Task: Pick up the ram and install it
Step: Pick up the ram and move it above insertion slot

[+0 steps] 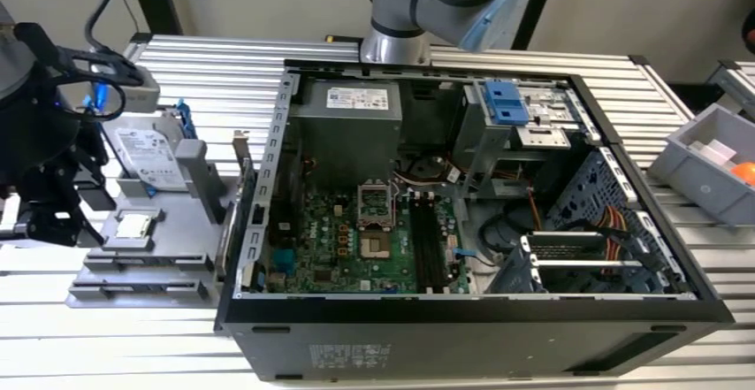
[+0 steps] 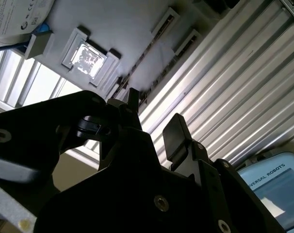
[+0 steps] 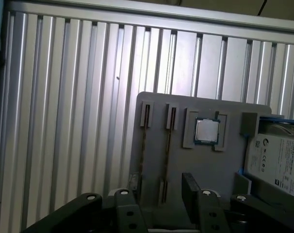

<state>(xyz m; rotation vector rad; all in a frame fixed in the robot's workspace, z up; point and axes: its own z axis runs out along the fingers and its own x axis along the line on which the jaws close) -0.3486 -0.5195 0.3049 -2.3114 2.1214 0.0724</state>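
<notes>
We count 1 open computer case [image 1: 472, 337] on 1 table of silver slats [image 1: 141, 346]. Inside it we see 1 green motherboard [image 1: 336, 240] and 1 grey power supply box [image 1: 348, 116]. The case also holds 1 bright blue plastic piece [image 1: 501, 103]. Beside the case lies 1 grey holder plate [image 3: 220, 170]. On the plate we count 1 square processor chip [image 3: 206, 131], 1 hard drive [image 3: 278, 165] and 2 long thin slots [image 3: 146, 121]. We see 1 robot arm [image 1: 443, 1] and 1 gripper [image 3: 156, 187] with 2 black fingers [image 3: 191, 194]. At the exterior view's right sits 1 grey bin [image 1: 702, 160] with 1 orange thing [image 1: 743, 173] in it.
</notes>
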